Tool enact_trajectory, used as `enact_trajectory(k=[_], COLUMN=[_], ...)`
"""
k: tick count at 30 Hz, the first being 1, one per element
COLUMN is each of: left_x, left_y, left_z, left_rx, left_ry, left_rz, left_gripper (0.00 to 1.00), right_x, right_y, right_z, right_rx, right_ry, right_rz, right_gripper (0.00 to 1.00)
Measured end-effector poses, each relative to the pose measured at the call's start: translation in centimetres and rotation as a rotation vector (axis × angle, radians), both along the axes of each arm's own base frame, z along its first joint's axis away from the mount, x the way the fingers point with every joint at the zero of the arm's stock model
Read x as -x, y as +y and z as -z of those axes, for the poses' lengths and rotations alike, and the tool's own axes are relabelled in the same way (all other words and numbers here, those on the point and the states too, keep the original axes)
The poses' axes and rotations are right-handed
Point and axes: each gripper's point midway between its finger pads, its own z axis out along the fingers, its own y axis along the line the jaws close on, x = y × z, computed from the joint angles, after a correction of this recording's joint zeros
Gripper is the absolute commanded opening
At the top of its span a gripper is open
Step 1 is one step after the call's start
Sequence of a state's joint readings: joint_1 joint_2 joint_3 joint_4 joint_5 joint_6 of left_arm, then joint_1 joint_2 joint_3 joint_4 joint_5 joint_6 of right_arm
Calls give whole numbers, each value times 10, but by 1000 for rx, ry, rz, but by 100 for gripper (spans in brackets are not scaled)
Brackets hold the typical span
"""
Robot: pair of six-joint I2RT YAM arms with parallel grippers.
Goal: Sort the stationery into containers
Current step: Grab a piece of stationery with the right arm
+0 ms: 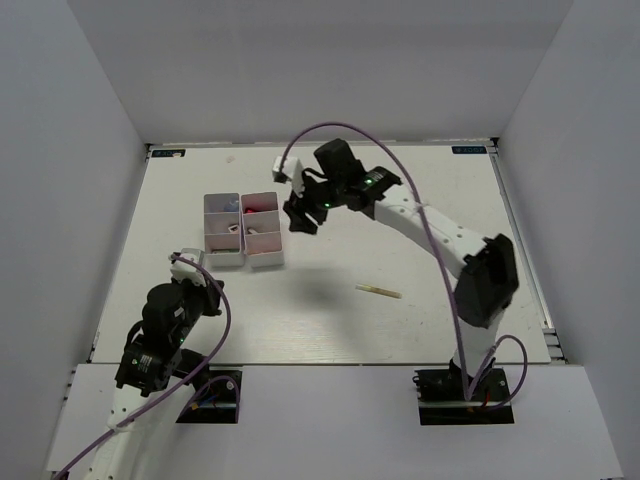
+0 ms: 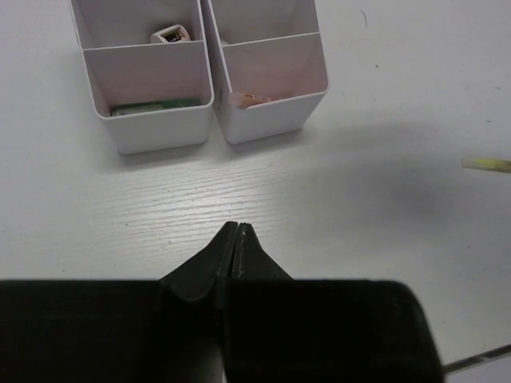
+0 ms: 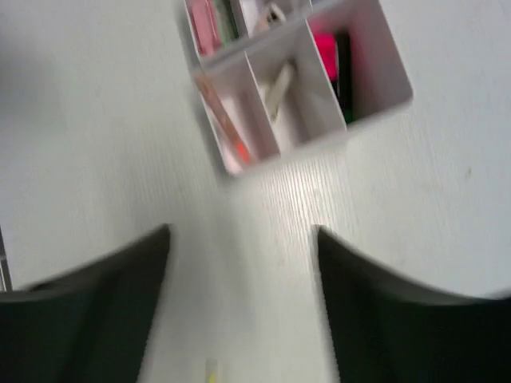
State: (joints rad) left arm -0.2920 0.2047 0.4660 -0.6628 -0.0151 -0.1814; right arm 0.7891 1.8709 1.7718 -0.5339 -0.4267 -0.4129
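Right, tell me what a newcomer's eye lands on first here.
The right gripper hangs open beside the white containers, a block of bins holding pink and green pieces, far from its base. One pale yellow stick lies alone on the table, right of the bins. The left gripper sits shut just short of the block.

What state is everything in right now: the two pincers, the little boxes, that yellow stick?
Left pincer, shut, empty, above the table.
Right pincer, open, holding nothing, near the containers.
Containers, upright, partly filled.
Yellow stick, lying flat on the table, outside the containers.
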Motion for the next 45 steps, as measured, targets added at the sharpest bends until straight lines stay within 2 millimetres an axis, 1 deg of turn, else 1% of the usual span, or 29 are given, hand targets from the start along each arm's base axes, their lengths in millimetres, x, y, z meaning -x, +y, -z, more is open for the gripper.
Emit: enact_trajectory(k=[1,2,3,5,6,7,8,9,10,11,12,13,14,15,17,18,23,27,31,33,39,45], left_x=[0,0,0,-1,-1,-1,-1,-1,-1,-2,-2,-2,-2,-2,-2,-2,-2,-1,-1,-1,-1,-1], left_y=[0,0,0,0,-1,-1,-1,-1,-1,-1,-1,-1,-1,-1,-2,-2,-4,-5,-6,-6,-6,-6], left_z=[0,0,0,-1,-1,0,1,2,3,5,6,6,7,7,8,9,9,9,10,11,12,14], left_rx=[-1,-2,-6,-2,2,4,3,1,-1,-3,-5,-6,-7,-7,-8,-8,-5,-2,-3,-4,-5,-8], left_ry=[-1,-2,-4,-3,-1,2,6,12,19,26,32,36,39,41,45,47,50,51,58,63,68,77], left_rz=[0,1,4,3,1,1,0,1,1,1,1,1,1,1,3,5,14,21,25,26,26,26], left_gripper=[20,58,75,100,100,100,100,100,100,100,100,100,100,100,100,100,100,100,100,100,100,100], right_x=[3,7,10,20,24,30,37,42,48,55,61,66,69,71,74,73,73,79,93,93,85,64], right_y=[-18,-38,-53,-88,-103,-121,-137,-150,-163,-175,-184,-192,-196,-201,-205,-205,-209,-218,-235,-238,-229,-216], right_z=[0,6,12,36,49,65,80,93,106,116,124,130,133,137,140,141,148,164,184,190,200,204], right_rx=[28,68,100,189,228,280,335,378,419,456,485,506,516,527,535,537,557,607,687,709,719,739], right_ry=[0,12,28,90,123,164,211,246,292,333,369,398,417,441,455,456,456,463,484,483,450,352], right_rz=[30,58,78,125,147,173,195,212,239,259,277,292,303,322,328,333,352,363,373,373,356,326], right_gripper=[90,90,90,90,84,70,33,16,9,9,12,21,47,52,58,59,59,59,59,59,60,60])
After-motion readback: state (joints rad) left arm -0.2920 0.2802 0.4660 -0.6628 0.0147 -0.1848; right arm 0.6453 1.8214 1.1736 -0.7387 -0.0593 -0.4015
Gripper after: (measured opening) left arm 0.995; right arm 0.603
